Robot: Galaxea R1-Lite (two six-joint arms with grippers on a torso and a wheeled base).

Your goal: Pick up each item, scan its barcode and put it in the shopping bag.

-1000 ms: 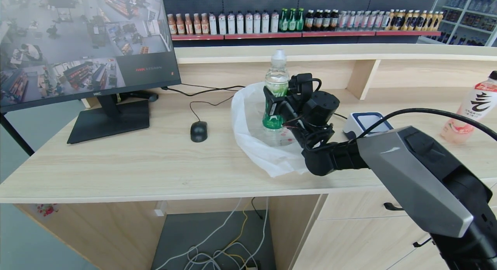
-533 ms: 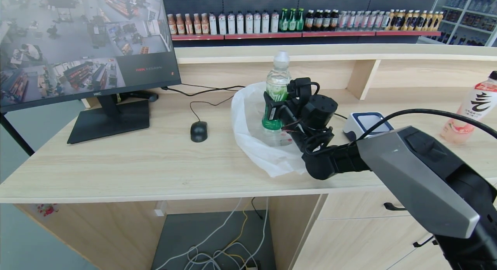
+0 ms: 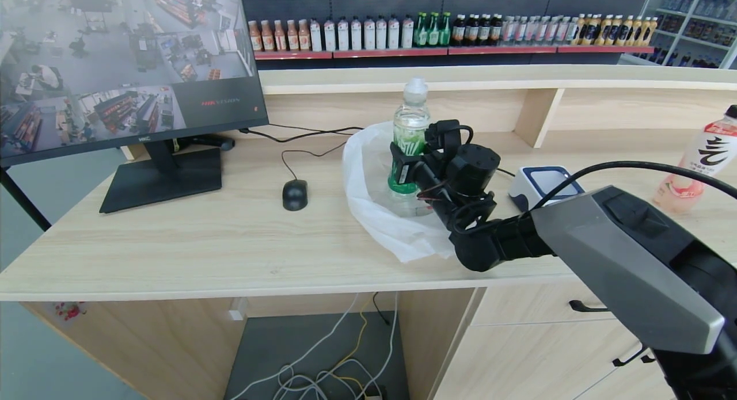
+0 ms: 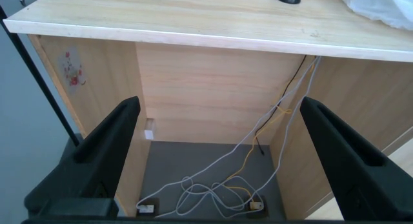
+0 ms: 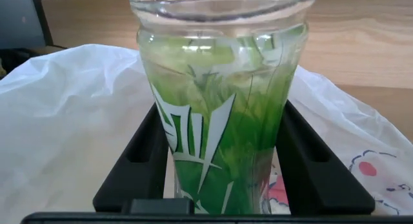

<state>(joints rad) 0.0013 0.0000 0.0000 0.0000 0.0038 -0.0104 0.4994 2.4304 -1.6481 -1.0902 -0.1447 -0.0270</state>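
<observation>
Inside the right claw [image 3: 405,158], gripped upright: a green-labelled bottle [image 3: 410,126].
Below the claw, the bottle's base sits within the white shopping bag [image 3: 368,181] on the table [image 3: 201,239]; I cannot tell whether it touches bottom. Let go too high, or onto rumpled film, it could topple; the fingers might snag the bag when backing out. The left claw [image 4: 222,153] hangs spread and empty, with the table edge above it.
</observation>
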